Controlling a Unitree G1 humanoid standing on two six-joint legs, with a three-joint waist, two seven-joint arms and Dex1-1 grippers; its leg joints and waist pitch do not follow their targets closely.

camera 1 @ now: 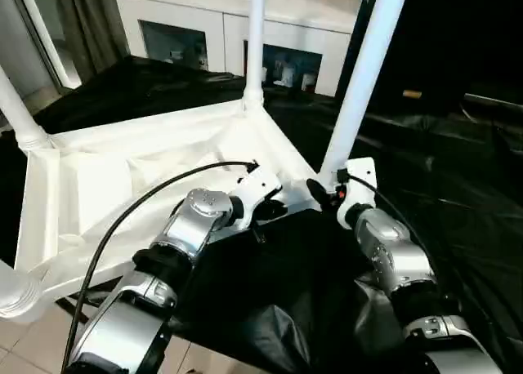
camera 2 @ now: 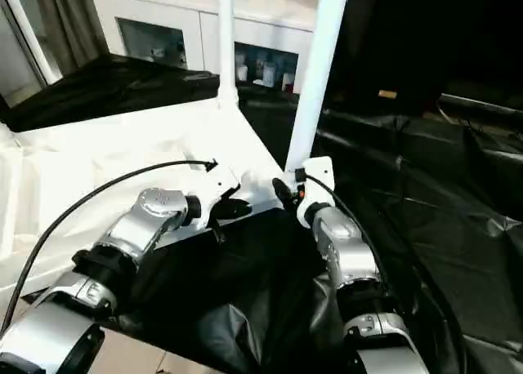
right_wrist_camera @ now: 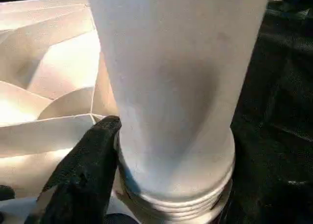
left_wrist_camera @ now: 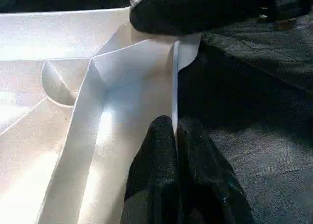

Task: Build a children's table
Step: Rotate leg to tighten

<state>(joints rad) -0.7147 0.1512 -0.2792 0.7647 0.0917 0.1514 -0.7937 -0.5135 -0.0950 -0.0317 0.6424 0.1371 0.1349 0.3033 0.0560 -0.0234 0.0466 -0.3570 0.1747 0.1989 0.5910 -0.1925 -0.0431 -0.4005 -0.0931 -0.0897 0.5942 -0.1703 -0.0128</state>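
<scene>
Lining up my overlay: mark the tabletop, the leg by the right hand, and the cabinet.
tabletop [camera 1: 106, 178], left eye view, on its ribbed underside.
leg by the right hand [camera 1: 359, 88], left eye view, on its mid shaft.
cabinet [camera 1: 172, 39], left eye view, on its left glass door.

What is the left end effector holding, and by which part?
The left end effector pinches the tabletop by its thin edge rim, near a corner.
</scene>
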